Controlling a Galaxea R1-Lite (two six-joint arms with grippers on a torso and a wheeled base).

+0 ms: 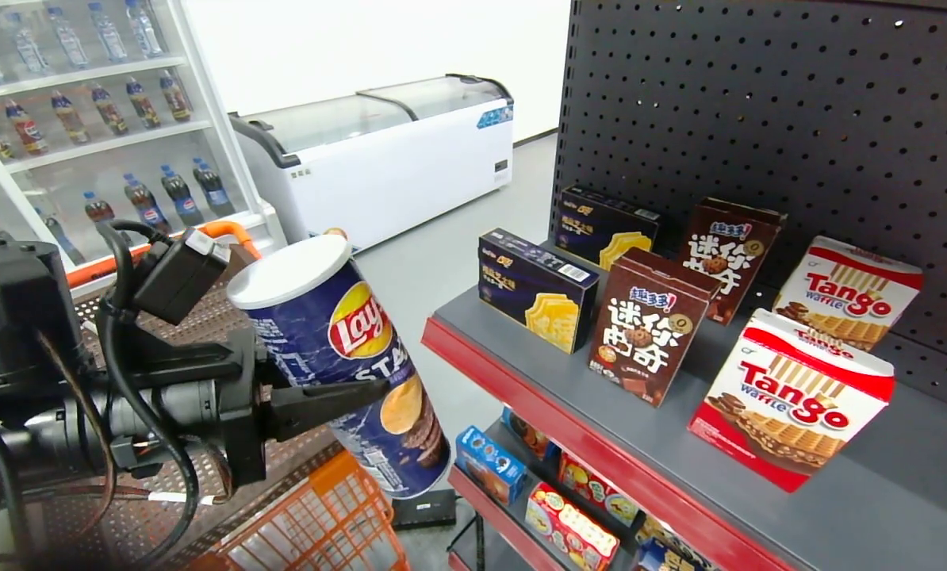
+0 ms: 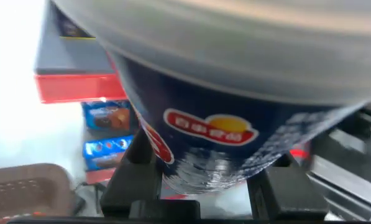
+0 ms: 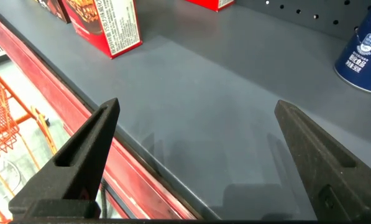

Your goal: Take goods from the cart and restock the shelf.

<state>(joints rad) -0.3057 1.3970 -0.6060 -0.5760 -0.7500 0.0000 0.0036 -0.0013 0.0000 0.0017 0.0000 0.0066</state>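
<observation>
Though tilted, can (image 1: pixel 346 333) clear of shelf (image 1: pixel 569 430)

Bright, even light w/ soft shadows; glare on freezer lid (image 1: pixel 346 115); head view edges bend.

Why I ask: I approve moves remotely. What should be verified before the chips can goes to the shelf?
1. Left claw shut on the chips can: ok.
2. Chips can upright: not ok, it is tilted.
3. Right claw open and empty: ok.
4. Bare space on the shelf for the can: ok, under the right claw.
5. Can's base clear of the orange cart: cannot tell.
</observation>
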